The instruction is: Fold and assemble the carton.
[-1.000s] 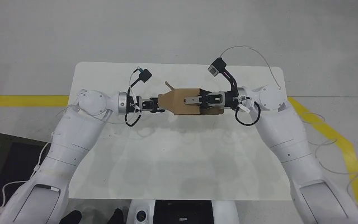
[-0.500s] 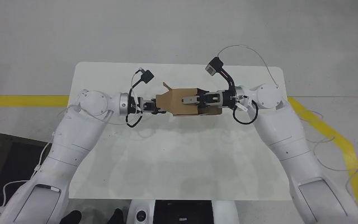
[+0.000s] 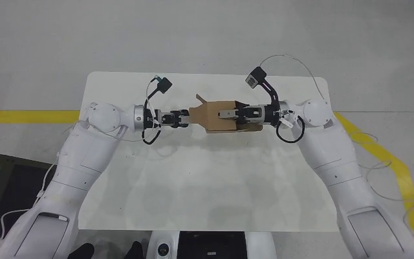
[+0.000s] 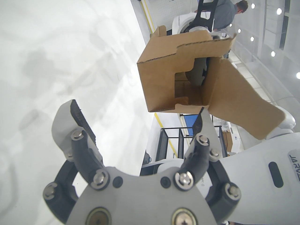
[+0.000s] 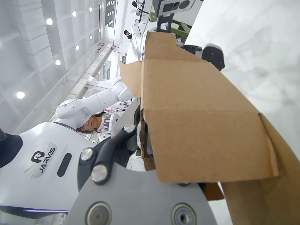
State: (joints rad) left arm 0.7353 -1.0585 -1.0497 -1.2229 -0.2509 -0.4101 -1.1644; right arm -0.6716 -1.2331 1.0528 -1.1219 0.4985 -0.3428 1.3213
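Centrally: carton (image 3: 220,117), brown, part-folded, with the table (image 3: 194,188) beneath it. Right gripper (image 3: 225,116) is clamped on the carton's wall, one finger lying on its upper panel in the top view. Left gripper (image 4: 137,115), spread wide, sits just beside the carton's open end. The left wrist view adds a loose flap (image 4: 241,104).

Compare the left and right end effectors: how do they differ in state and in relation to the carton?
The left end effector is open, its fingers spread; the right end effector is clamped on the carton. The left one sits just off the carton's flapped end; the right one reaches over its opposite end. Both face each other across the carton.
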